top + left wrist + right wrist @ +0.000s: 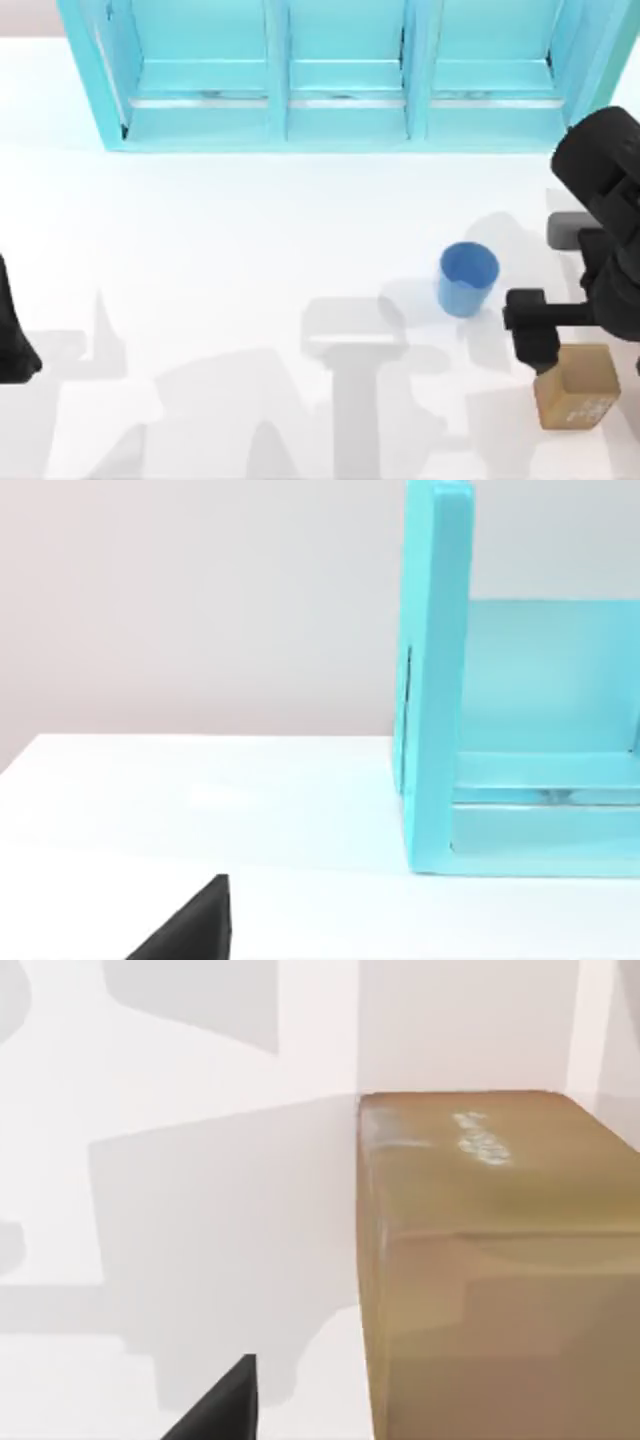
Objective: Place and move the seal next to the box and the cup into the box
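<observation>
From above, the seal sits on the white counter near the front right corner, a small tan block with a pale stamped mark on its front face. The right pincer hangs just over the block's upper left corner, and I cannot tell whether its fingers are apart or together. The blue cup stands upright a short way up and left of the seal, apart from it. A turquoise shelf unit runs along the far edge. The left arm is parked at the left edge of the counter; its pincer's state cannot be told either.

The left wrist view looks across bare counter at one end wall of the shelf unit, with a dark fingertip at the edge.

In the right wrist view the seal looms close, its flat top carrying a faint white mark, its edges square and its sides plain. One dark fingertip shows just beside it, not touching.

The block looks rigid and solid, likely light wood, with smooth faces that could slide under a weak squeeze. Two opposite flat sides, taken near mid-height and squarely, seem the safest hold. The cup looks light and thin-walled; a grip across its rim or tapered body would probably suit, gently enough not to tip it.
</observation>
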Tool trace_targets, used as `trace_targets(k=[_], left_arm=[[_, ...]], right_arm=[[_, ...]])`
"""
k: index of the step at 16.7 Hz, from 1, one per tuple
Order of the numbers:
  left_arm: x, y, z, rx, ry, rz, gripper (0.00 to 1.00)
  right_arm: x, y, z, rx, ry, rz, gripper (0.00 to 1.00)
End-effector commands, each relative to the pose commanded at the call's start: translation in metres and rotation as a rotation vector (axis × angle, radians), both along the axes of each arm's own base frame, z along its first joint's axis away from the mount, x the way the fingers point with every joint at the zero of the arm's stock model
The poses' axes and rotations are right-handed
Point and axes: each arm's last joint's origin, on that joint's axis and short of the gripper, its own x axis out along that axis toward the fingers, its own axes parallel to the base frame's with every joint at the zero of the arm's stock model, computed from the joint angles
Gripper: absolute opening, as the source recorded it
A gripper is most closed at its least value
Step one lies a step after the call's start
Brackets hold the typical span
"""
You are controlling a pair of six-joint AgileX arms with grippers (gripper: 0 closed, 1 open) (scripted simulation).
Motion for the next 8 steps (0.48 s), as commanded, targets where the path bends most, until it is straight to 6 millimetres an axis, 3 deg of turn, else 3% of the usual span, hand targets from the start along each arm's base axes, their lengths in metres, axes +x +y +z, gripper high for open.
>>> trace_targets(k=[6,8], left_arm=[[0.0,0.0,0.0,0.0,0.0,0.0,1.0],[0.0,0.0,0.0,0.0,0.0,0.0,1.0]], right_arm=[[0.0,0.0,0.001,0.0,0.0,0.0,1.0],[0.002,0.002,0.01,0.002,-0.002,0.002,1.0]])
